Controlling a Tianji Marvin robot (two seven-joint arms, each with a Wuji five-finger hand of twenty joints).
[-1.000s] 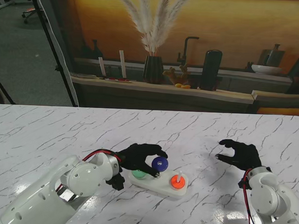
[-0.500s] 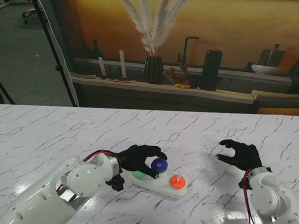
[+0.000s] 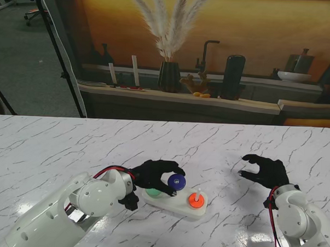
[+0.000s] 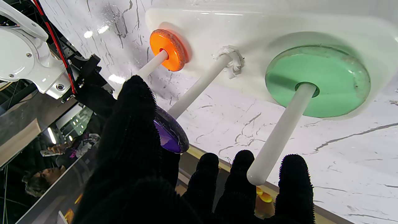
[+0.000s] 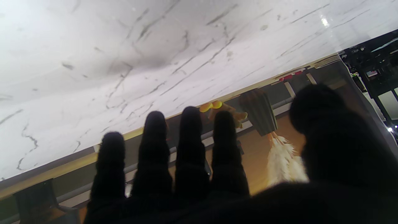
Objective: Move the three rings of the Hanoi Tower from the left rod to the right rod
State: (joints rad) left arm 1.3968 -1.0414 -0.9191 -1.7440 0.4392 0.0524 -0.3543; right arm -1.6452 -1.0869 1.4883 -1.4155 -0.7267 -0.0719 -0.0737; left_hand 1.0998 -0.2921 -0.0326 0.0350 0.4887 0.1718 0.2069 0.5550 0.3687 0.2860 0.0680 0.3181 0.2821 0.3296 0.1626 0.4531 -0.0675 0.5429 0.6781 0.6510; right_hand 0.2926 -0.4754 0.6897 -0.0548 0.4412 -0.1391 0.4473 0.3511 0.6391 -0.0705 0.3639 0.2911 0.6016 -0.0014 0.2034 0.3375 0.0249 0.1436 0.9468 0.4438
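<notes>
A white Hanoi base (image 3: 177, 204) (image 4: 279, 21) carries three white rods. The orange ring (image 3: 195, 200) (image 4: 168, 49) lies at the foot of the right rod. At the foot of the left rod rests the green ring (image 3: 154, 192) (image 4: 317, 81), partly hidden by my hand in the stand view. My left hand (image 3: 154, 175) (image 4: 149, 174), in a black glove, is shut on the purple ring (image 3: 176, 182) (image 4: 169, 133), held above the base near the top of the middle rod (image 4: 199, 85). Off to the right my right hand (image 3: 264, 170) (image 5: 217, 174) hovers open over bare table, holding nothing.
The white marble table (image 3: 71, 147) spreads around the base. Beyond its far edge runs a low shelf with a dark vase of pampas grass (image 3: 168, 74) and a black cylinder (image 3: 233, 77). A black stand leg (image 3: 58, 53) rises at the far left.
The left hand and purple ring have barely shifted. The right hand has stayed still.
</notes>
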